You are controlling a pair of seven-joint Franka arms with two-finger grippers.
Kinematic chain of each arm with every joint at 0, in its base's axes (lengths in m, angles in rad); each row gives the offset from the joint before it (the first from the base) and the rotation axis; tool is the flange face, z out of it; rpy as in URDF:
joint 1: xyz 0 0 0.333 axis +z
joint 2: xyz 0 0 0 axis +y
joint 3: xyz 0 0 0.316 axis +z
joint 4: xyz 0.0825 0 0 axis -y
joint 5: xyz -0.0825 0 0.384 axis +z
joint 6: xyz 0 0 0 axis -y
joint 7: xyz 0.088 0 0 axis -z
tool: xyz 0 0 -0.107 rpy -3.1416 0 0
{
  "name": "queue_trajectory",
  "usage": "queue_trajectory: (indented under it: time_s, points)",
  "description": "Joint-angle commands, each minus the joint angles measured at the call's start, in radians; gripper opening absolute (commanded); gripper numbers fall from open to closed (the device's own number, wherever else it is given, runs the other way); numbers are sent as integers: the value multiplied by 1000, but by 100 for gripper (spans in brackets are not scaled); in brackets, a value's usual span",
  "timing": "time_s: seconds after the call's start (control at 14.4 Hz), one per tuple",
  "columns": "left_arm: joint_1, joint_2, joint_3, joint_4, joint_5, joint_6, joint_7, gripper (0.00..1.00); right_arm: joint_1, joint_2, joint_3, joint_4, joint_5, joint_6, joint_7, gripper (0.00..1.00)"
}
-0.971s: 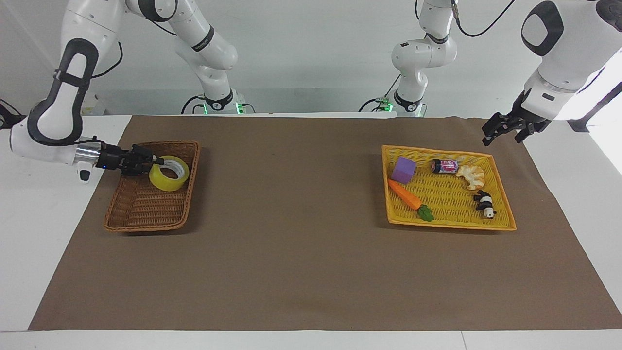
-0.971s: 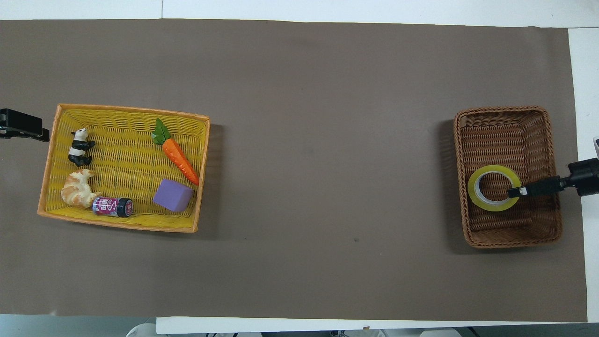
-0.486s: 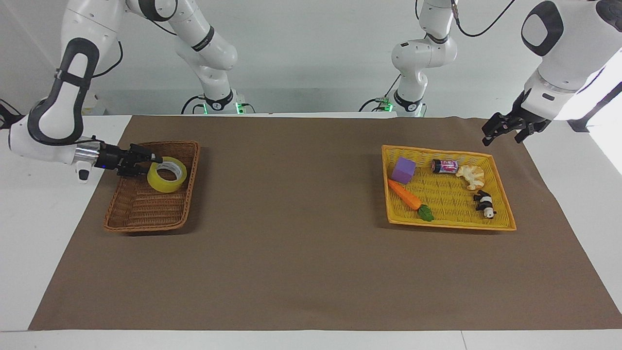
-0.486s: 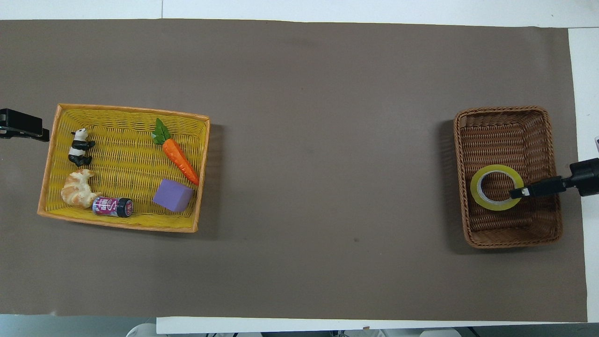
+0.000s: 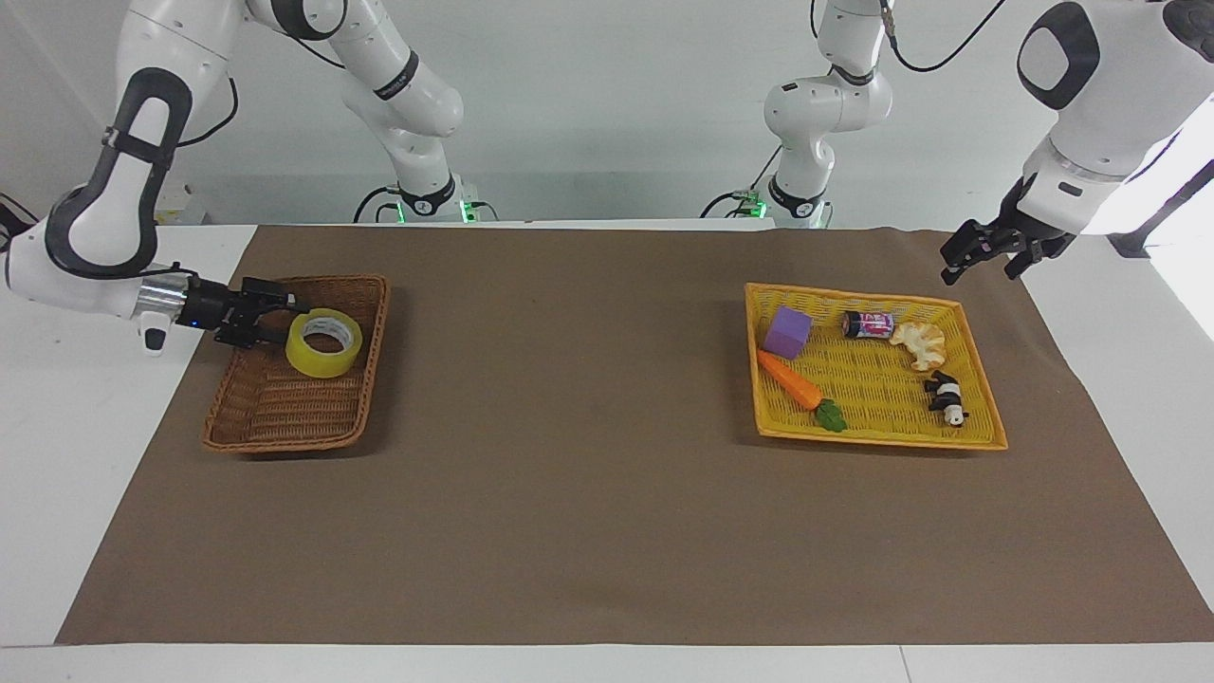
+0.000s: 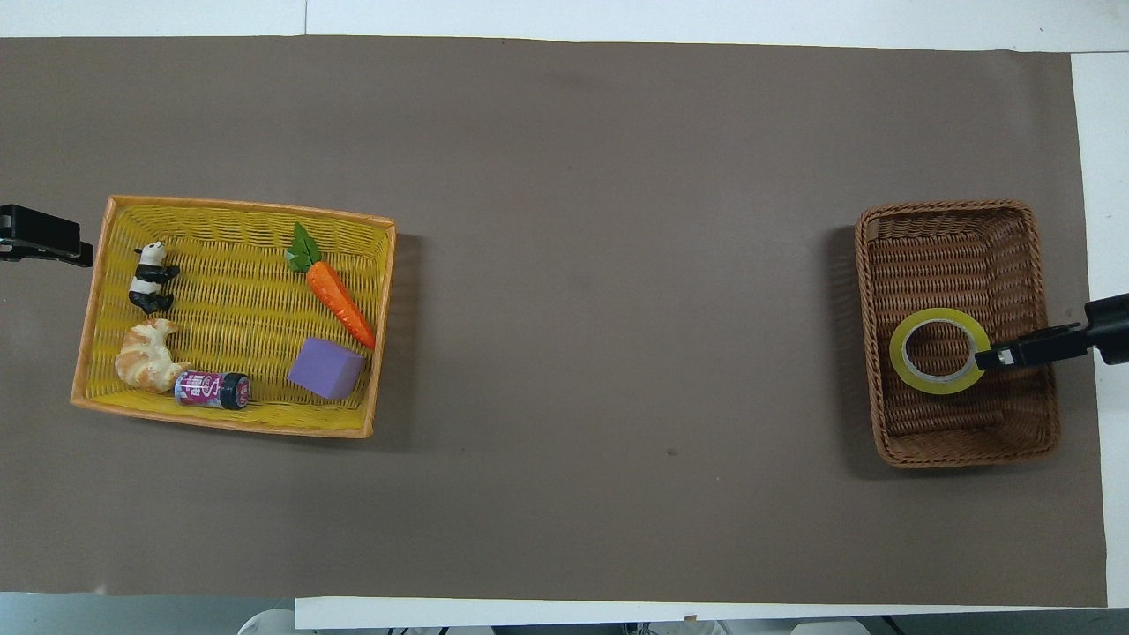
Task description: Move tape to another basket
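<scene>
The yellow tape (image 5: 324, 342) (image 6: 938, 351) lies tilted in the brown wicker basket (image 5: 248, 433) (image 6: 949, 215), in the half nearer to the robots. My right gripper (image 5: 281, 319) (image 6: 986, 358) reaches in over the basket's rim at the right arm's end of the table. It is open, its fingertips just above and below the roll's outer edge and holding nothing. My left gripper (image 5: 986, 254) (image 6: 42, 246) waits open in the air over the mat, off the corner of the yellow basket (image 5: 977, 438) (image 6: 247, 207).
The yellow basket, at the left arm's end of the table, holds a purple cube (image 5: 789, 331), a carrot (image 5: 797, 383), a small can (image 5: 869, 324), a croissant (image 5: 921, 343) and a panda figure (image 5: 946, 397). A brown mat (image 5: 588, 455) covers the table between the baskets.
My right gripper has opened and let go of the tape, which is still tilted in the brown basket. The gripper has drawn back a little toward the basket's rim. The left arm has not moved.
</scene>
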Motion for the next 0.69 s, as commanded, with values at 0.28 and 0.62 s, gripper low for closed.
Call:
queue_trajectory:
  time_s: [0.28,0.62]
  points:
    - [-6,-6,5,-6,23,-12,4,100,94,-119,18,41,-123,38,-6,99]
    - [-6,-6,6,-6,23,-12,4,100,215,-205,18,55,-209,61,127,99]
